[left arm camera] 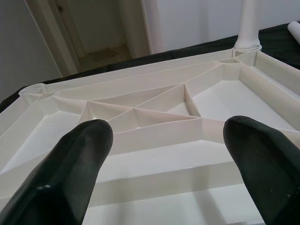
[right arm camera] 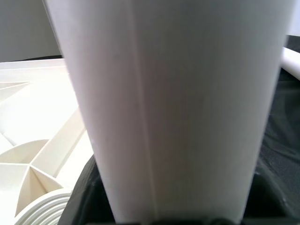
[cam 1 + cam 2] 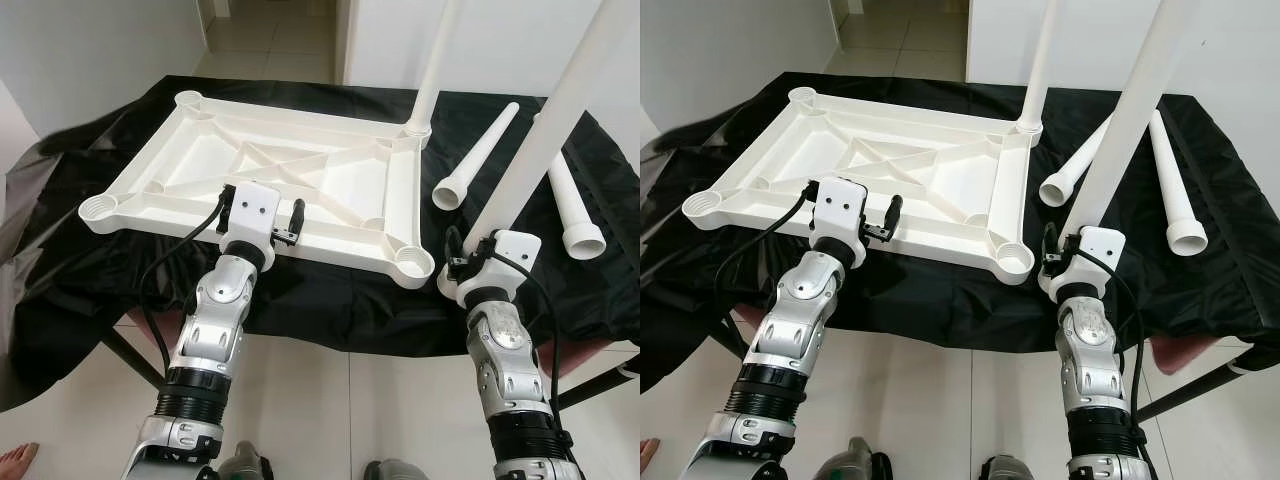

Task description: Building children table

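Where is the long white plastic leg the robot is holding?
The long white plastic leg is upright in the right gripper, beside the white tabletop's near right corner socket.

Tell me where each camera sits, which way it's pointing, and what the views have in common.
Left eye view: on the head, looking down at the upturned tabletop; both silver arms show.
Right eye view: same stereo head camera, same scene.
Left wrist view: looks along the open left end effector across the tabletop's ribs.
Right wrist view: looks along the right end effector, shut on the held leg.
Shared: left wrist and eye views show the fitted leg.
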Controlling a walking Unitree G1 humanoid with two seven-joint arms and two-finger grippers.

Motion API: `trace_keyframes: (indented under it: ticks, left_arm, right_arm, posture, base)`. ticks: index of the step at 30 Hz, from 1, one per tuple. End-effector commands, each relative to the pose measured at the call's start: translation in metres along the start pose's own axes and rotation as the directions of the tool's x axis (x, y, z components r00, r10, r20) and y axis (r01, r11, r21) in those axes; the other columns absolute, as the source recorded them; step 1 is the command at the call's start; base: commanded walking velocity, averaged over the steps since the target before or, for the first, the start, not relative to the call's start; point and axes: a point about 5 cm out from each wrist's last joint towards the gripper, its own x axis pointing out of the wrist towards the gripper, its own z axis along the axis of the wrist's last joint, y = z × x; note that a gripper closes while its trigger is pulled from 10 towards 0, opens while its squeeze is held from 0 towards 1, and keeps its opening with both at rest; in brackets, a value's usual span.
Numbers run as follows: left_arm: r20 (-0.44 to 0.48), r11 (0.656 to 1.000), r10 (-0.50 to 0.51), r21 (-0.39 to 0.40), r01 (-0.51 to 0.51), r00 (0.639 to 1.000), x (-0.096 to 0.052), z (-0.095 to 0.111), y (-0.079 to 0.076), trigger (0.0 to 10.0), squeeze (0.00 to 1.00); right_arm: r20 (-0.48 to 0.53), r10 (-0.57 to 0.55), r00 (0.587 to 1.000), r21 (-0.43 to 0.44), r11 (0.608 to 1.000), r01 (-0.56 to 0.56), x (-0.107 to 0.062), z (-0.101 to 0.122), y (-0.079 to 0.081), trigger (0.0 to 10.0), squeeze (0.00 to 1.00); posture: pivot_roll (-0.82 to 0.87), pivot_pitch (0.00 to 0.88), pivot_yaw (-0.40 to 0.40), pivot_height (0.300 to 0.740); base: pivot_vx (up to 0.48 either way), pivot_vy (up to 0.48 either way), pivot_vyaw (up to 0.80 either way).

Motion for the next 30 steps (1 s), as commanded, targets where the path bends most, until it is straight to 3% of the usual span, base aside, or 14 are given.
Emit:
trace_keyframes:
  ticks: [1, 13, 14, 30]
  left_arm:
    - [0.002, 0.996, 0.088, 0.015, -0.088, 0.996, -0.0014, -0.0002, 0.0054, 10.0, 0.0]
    - [0.002, 0.996, 0.088, 0.015, -0.088, 0.996, -0.0014, -0.0002, 0.0054, 10.0, 0.0]
    - [-0.001, 0.996, 0.088, 0.017, -0.088, 0.996, -0.0021, -0.0013, 0.0056, 10.0, 0.0]
    - [-0.016, 0.996, 0.092, -0.006, -0.092, 0.996, -0.0016, -0.0063, 0.0042, 10.0, 0.0]
  right_arm:
    - [-0.004, 0.001, 1.0, 0.001, 1.0, -0.001, 0.0005, 0.0, 0.0003, 10.0, 0.0]
    - [-0.004, 0.001, 1.0, 0.001, 1.0, -0.001, 0.0005, 0.0, 0.0003, 10.0, 0.0]
    - [-0.002, 0.002, 1.0, 0.0, 1.0, -0.002, 0.0011, 0.0004, 0.0003, 10.0, 0.0]
    - [-0.002, 0.021, 1.0, -0.006, 1.0, -0.021, 0.0024, 0.0009, 0.0048, 10.0, 0.0]
  posture:
    - [-0.04, 0.045, 0.052, 0.74]
    - [-0.04, 0.045, 0.052, 0.74]
    - [-0.04, 0.0, 0.0, 0.74]
    - [-0.03, 0.0, 0.0, 0.74]
  base:
    - [0.0, 0.0, 0.0]
    - [0.0, 0.0, 0.0]
    - [0.0, 0.0, 0.0]
    - [0.0, 0.0, 0.0]
